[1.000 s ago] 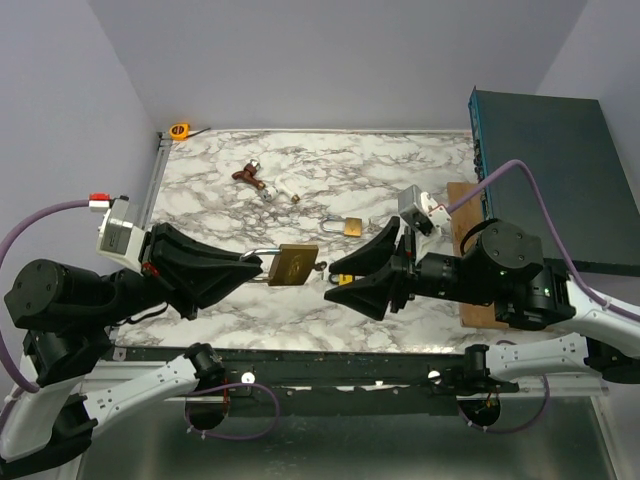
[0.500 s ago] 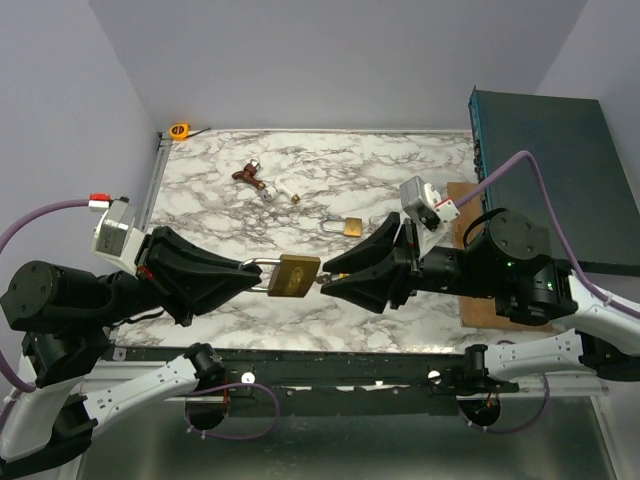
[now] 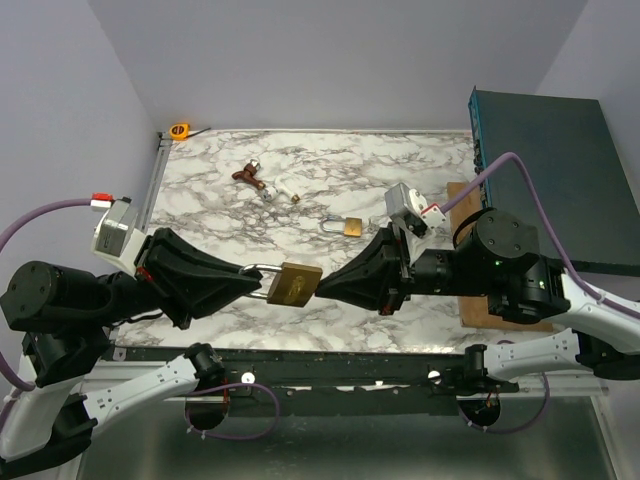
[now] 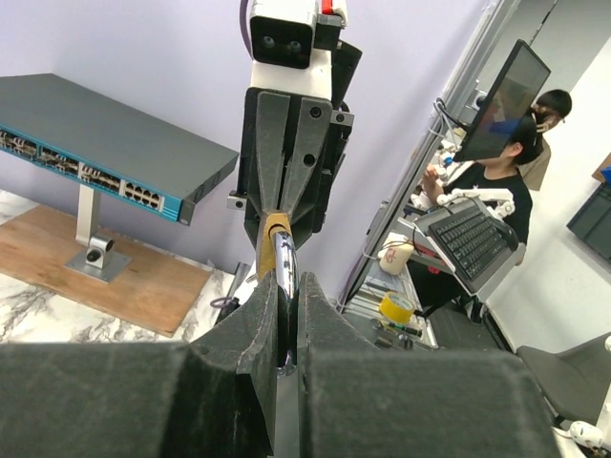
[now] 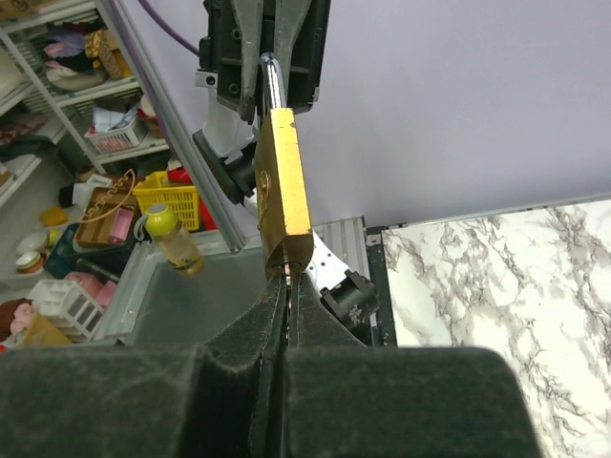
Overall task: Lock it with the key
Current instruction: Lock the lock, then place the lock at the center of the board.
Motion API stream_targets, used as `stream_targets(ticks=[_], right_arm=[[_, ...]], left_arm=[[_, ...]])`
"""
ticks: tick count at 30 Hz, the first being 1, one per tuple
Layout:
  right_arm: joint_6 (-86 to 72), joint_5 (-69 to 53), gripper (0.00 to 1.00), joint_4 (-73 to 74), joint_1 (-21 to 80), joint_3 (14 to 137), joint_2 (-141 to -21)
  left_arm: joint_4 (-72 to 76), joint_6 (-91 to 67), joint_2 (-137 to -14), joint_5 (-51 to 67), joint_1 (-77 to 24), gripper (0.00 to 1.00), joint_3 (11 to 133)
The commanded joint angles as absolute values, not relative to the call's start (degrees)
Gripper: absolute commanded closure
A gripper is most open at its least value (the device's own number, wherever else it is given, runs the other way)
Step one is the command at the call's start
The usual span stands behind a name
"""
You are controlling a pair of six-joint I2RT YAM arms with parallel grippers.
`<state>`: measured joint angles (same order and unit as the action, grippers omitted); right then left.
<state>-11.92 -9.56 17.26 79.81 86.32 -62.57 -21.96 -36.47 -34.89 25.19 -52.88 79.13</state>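
A brass padlock hangs in the air between the two arms, above the near part of the marble table. My left gripper is shut on its steel shackle, whose bar runs up between the fingers. My right gripper comes from the right, and its tips are pressed together at the padlock's bottom end. They are shut on the key, of which only a thin glint shows at the keyhole. In the left wrist view the right gripper stands straight behind the padlock.
A second, smaller padlock lies on the table behind the grippers. A brown-tagged key bunch and small bits lie further back. An orange tape measure sits in the far left corner. A network switch stands over a wooden board on the right.
My right gripper has moved left to the padlock's bottom and closed from open onto the key. The left gripper has kept its grip, and the padlock has shifted slightly down and right.
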Motion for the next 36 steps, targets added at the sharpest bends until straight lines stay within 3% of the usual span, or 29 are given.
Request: stream_targets(ticks=[1, 18, 25, 29, 31, 34, 36], right_arm=[[-11.5, -12.9, 0.99, 19.5, 80.2, 88.1, -62.7], [-10.3, -10.1, 0.99, 27.0, 80.1, 83.5, -58.4], [-13.5, 6.9, 0.99, 28.9, 80.1, 79.1, -63.1], [-16.1, 9.5, 0.99, 29.7, 77.1, 77.0, -71.4], [-18.2, 6.3, 0.99, 29.2, 72.2, 76.1, -75.4], [-19.9, 4.1, 0.99, 25.6, 66.8, 73.4, -79.0], [-20.9, 3.8, 0.99, 23.4, 64.2, 72.2, -81.0]], left_arm=[[-13.7, -37.7, -34.6, 24.9, -52.8, 1.0, 80.8], [-23.7, -32.1, -32.3, 20.3, -52.8, 1.0, 87.9], [-35.4, -29.8, -34.0, 1.5, -52.8, 1.0, 87.4], [-39.9, -29.4, -39.4, -4.2, -52.1, 1.0, 85.4], [-39.3, -30.9, -41.5, -1.4, -47.2, 1.0, 83.2], [-32.8, -36.8, -43.0, 16.2, -30.3, 1.0, 75.0], [-26.7, -39.6, -43.8, 21.5, -23.8, 1.0, 68.3]])
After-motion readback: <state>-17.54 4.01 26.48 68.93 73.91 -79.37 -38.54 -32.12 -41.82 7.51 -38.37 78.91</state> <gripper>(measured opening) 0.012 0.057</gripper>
